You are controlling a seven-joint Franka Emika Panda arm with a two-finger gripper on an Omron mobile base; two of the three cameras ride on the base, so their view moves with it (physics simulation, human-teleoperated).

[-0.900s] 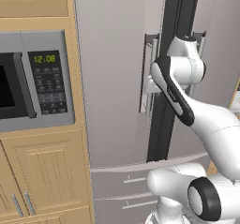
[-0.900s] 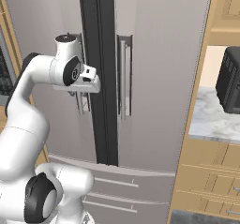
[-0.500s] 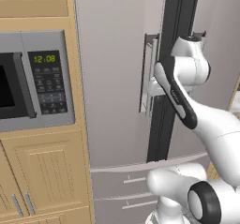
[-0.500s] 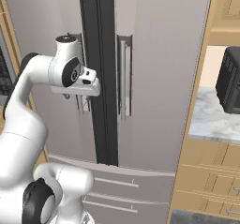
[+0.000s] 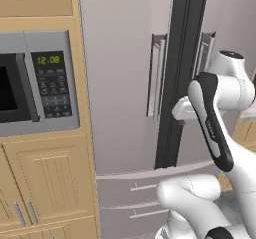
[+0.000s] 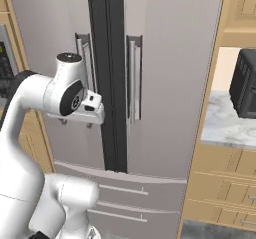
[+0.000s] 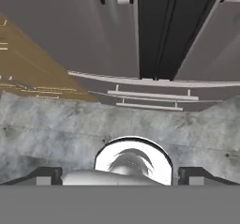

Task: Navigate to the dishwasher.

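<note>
The dishwasher is out of view. A grey French-door refrigerator (image 5: 120, 83) (image 6: 170, 73) stands straight ahead, its dark centre gap (image 5: 177, 73) running between two vertical handles. My gripper (image 7: 121, 176) hangs folded in front of the fridge and points down at the grey floor (image 7: 56, 129) and the fridge's bottom drawer (image 7: 150, 96). Its fingertips (image 7: 44, 174) sit wide apart, open, with nothing between them. The hand (image 6: 82, 114) (image 5: 185, 110) shows at fridge-handle height.
A grey microwave (image 5: 35, 83) with a green clock is built into tan cabinets at the left. A black toaster (image 6: 245, 83) rests on a marble counter (image 6: 225, 125) at the right, above tan drawers (image 6: 220, 193).
The arm's upper link has drifted to the right in the left base view. The fridge, microwave and toaster have barely shifted in either base view.
</note>
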